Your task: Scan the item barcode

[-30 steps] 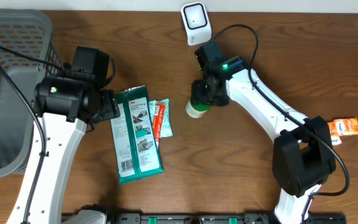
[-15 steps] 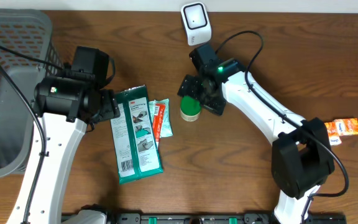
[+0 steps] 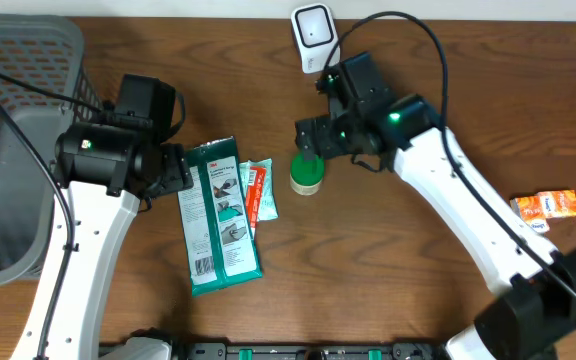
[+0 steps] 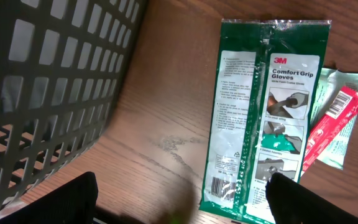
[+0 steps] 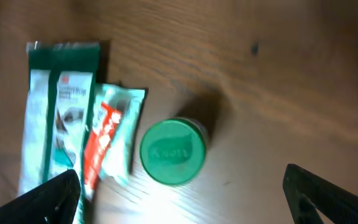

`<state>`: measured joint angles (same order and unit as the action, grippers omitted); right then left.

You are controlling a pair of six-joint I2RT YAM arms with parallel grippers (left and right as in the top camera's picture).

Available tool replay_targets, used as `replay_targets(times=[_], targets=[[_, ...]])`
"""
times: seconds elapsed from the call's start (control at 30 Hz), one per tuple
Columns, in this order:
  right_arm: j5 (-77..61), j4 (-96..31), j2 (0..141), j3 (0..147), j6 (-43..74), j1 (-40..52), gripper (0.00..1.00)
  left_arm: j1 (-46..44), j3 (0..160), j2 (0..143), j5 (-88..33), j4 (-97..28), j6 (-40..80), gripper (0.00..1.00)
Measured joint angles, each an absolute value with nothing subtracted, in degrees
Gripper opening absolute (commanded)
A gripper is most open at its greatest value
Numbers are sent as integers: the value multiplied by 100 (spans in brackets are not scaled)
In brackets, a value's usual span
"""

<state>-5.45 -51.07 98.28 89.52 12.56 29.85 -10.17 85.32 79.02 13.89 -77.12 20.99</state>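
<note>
A small jar with a green lid stands upright on the wooden table, just left of my right gripper. In the right wrist view the jar sits below and between the wide-open fingers of the right gripper, and nothing touches it. The white barcode scanner stands at the back edge, behind that gripper. My left gripper hovers open over bare wood beside a green glove packet. In the left wrist view the left gripper holds nothing, and the packet shows its barcode.
A red and white sachet lies half under the glove packet's right edge. A grey mesh basket fills the far left. An orange box lies at the right edge.
My right gripper opened and let go of the green-lidded jar, which now stands on the table. The right arm then drew up and to the right. The left arm stayed still.
</note>
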Motion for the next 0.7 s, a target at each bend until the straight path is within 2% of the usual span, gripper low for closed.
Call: replay_targets(times=[0.1,0.27,0.53,0.7], targets=[[-545,-5330,9773,9006,189,2987,99,-1017,8532,7902,1389,-7712,2097,88],[-561,-5557,10018,9006,-878,3017,99,-1017,8532,7902,1389,-7712,2095,88],[-659,-5124,11028,9006,-1660,3157,99,-1017,8532,7902,1389,-7712,2095,88],[-709,-4904,11360,9004,-2012,3260,91,-1017,8532,7902,1389,-7712,2095,88]])
